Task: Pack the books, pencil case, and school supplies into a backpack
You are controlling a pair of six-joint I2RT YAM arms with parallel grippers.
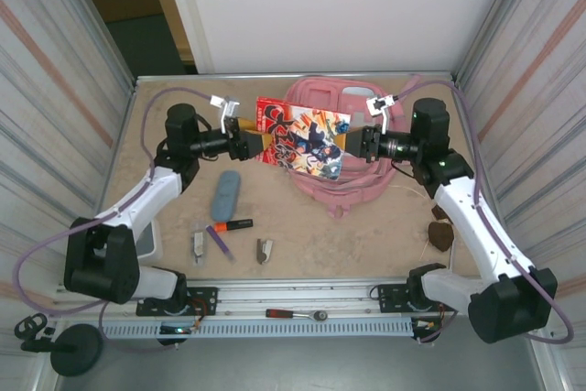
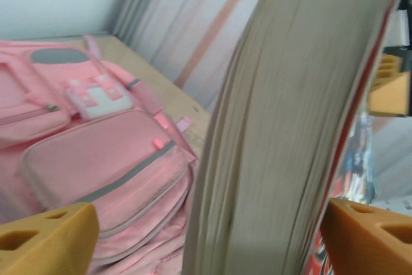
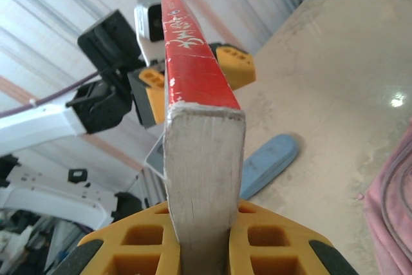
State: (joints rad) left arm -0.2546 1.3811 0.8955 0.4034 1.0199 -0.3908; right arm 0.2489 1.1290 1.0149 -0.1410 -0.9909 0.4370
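Right wrist, book (image 3: 201, 152) clamped between jaws

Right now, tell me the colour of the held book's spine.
Spine: red with white lettering; clearest in right wrist view.

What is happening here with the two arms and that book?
Both arms meet at a colourful book, held in the air over the edge of the pink backpack. The right gripper is shut on one edge of it. The left gripper stands open around the opposite edge, not clamping it. The blue pencil case, the highlighter and the purple pen lie on the table, not yet packed.
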